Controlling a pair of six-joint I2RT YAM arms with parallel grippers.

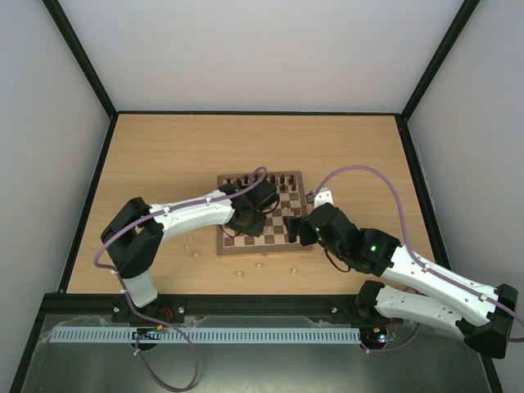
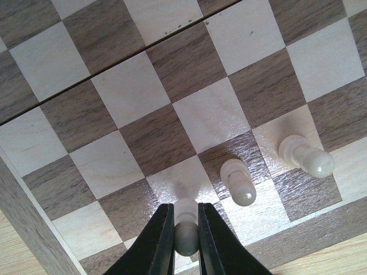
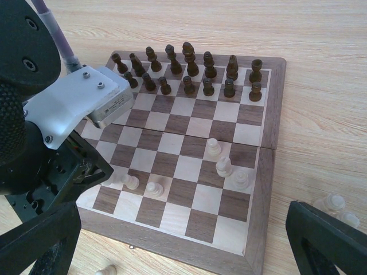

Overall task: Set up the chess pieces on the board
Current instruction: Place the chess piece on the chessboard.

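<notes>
Top view: the board point(image 1: 260, 214) lies mid-counter, somewhat nearer the near edge. The left gripper point(image 1: 246, 223) hangs over the board's left half, its fingers hidden under the wrist. The right gripper point(image 1: 305, 232) sits at the board's right border, and its opening is hard to read here. Loose pale pieces point(image 1: 239, 270) dot the counter between the board and the near edge.

Left wrist view: the black fingers point(image 2: 157, 240) are almost together, pinching a pale pawn point(image 2: 186, 236) above a near-row square. Whether its base touches the board cannot be told. Two more pale pawns point(image 2: 238, 182) stand just beside it.

Right wrist view: the right gripper point(image 3: 178, 223) is spread wide and grips nothing, with both fingers cut off by the frame. The dark pieces point(image 3: 189, 71) fill two rows along the board's far side. A few pale ones point(image 3: 223, 166) stand mid-board.
</notes>
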